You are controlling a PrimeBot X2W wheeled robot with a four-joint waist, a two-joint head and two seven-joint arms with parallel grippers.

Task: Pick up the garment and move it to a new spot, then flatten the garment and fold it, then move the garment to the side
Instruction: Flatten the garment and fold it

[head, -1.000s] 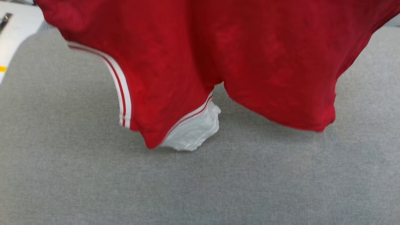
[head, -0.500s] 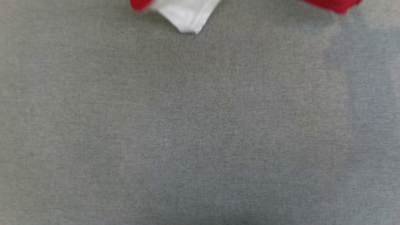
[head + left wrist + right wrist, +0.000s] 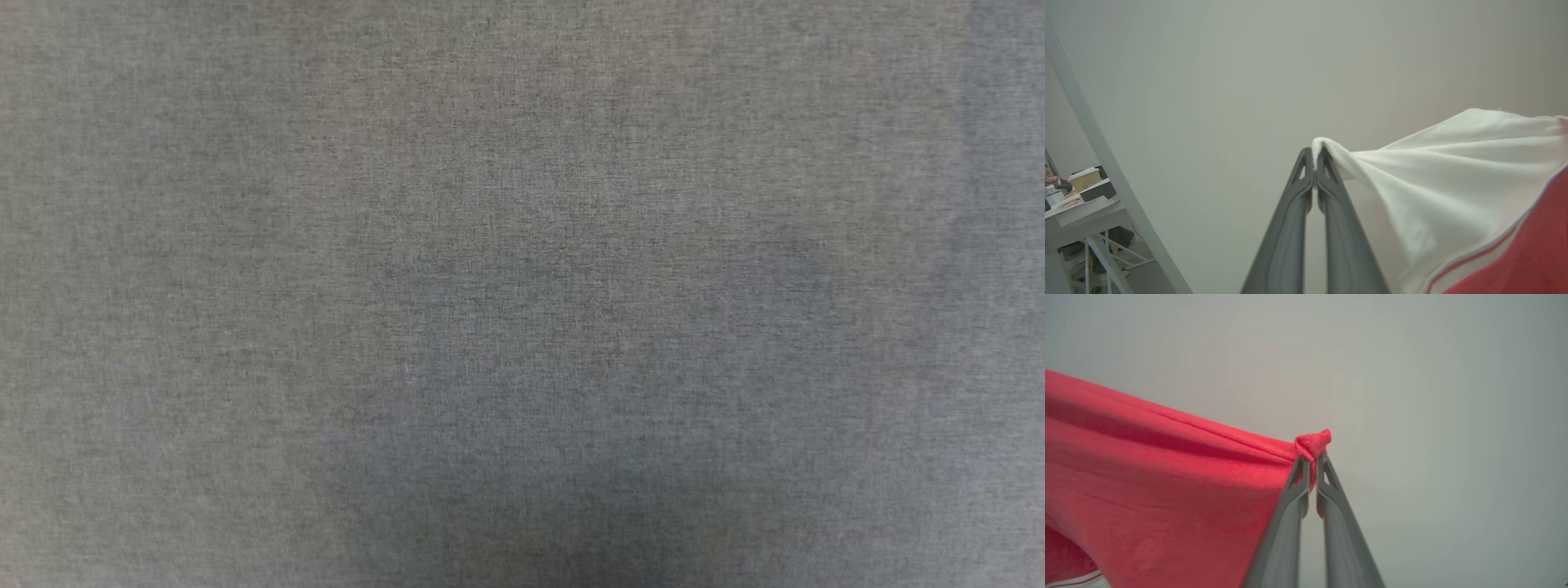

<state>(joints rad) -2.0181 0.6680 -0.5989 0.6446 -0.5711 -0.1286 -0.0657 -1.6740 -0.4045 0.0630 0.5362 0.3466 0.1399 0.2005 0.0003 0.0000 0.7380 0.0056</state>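
the flat woven cloth surface (image 3: 522, 245) is plain mottled grey, shading bluish and darker toward its near edge. the soft red jersey shirt (image 3: 1167, 477) is bright red, its short sleeve (image 3: 1453, 183) white (a thin red-and-white stripe runs where the two colours meet). the long-fingered left gripper (image 3: 1314, 157) and right gripper (image 3: 1312, 462) are dark grey; the bare wall (image 3: 1208, 81) is pale grey-white.

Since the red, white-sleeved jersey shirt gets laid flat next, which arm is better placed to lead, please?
Likely right: the right end effector pinches a taut red corner of the jersey shirt; the left end effector grips only white sleeve edge.
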